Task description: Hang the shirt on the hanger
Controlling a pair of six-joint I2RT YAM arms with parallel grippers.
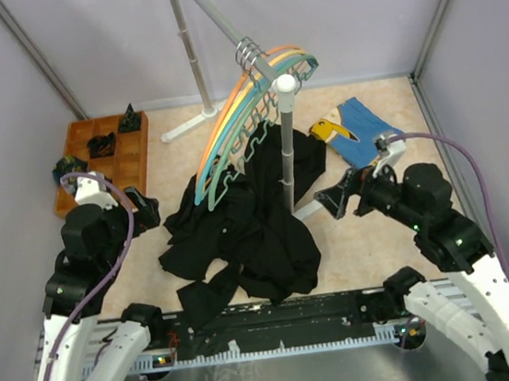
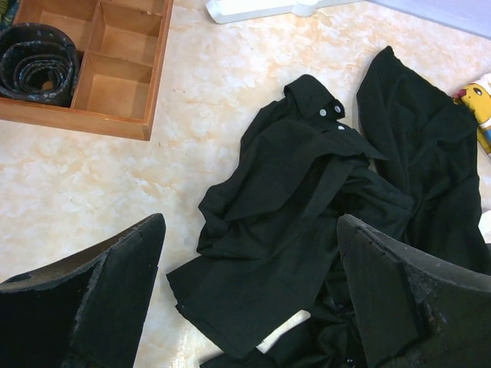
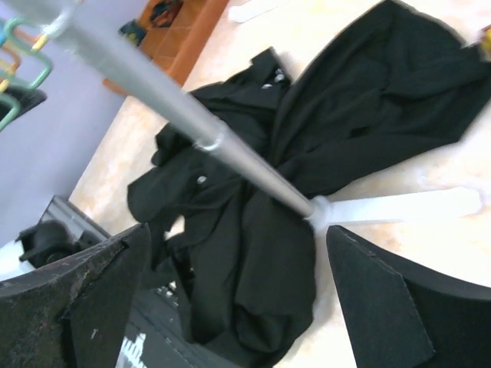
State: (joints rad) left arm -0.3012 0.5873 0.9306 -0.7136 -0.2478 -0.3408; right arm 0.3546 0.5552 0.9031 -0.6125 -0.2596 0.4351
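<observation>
- The shirt (image 1: 242, 238) lies in a crumpled black heap on the bench (image 1: 381, 240), bunched around the foot of the rack pole (image 1: 286, 145), between the two arms.
- The hanger (image 1: 224, 113) is not on the bench. It hangs by its hook at the top of the rack, above the heap, nested against a yellow hanger and teal ones.
- The left jaws are spread wide and hold nothing, hovering near the heap's left edge. The right jaws are also gaping and empty, just right of the pole.
- The fabric looks thin, soft and light. It should sag and drape when lifted, and loose folds may slip out of a shallow pinch.
- The collar (image 2: 326, 107) looks like the best hold: layered cloth, and close to the shoulders the hanger must enter.
- More than one black garment may be tangled here; I cannot tell where the shirt ends.
</observation>
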